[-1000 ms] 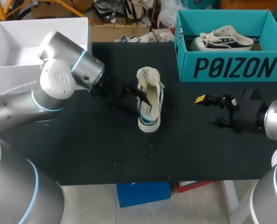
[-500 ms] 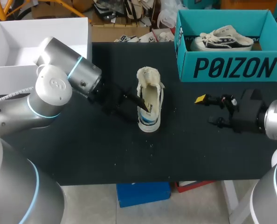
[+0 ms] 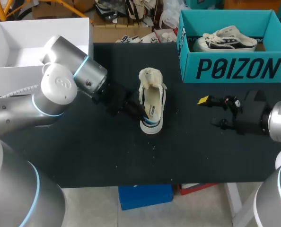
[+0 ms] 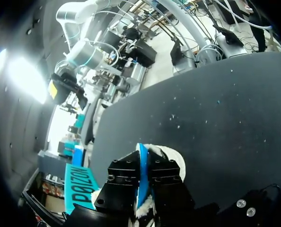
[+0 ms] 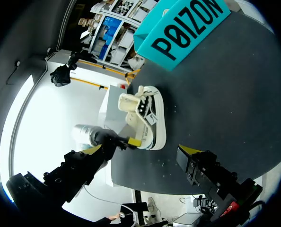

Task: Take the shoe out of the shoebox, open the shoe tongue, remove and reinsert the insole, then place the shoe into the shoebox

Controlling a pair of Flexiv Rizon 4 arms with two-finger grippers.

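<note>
Your left gripper [image 3: 137, 110] has dropped toward the heel end of the shoe [image 3: 151, 101] over the last second, after a short pull-back. Shoe and right arm have not shifted.

Far left: white open box [image 3: 36, 42] on the corner of the black table [image 3: 83, 151]. Your left arm comes in over it, angled down to the right.

Left gripper at the shoe's near side wall, by the heel. In the left wrist view its two dark fingers [image 4: 124, 172] stand nearly together, pinching a thin blue edge of the shoe [image 4: 168, 158] between them. Cannot tell whether that edge is side wall or insole.

Middle: shoe lies on the table outside the shoebox, toe toward the back edge, tongue folded up and open, pale lining showing.

Right rear: teal shoebox [image 3: 235, 68], open top, a second shoe [image 3: 228, 40] lying inside.

Right: your right gripper [image 3: 214, 112] is held well above the table, in front of the shoebox and well apart from the shoe. The right wrist view shows the right gripper [image 5: 140, 151] with fingers spread wide, holding nothing, the shoe [image 5: 147, 118] ahead of it.
</note>
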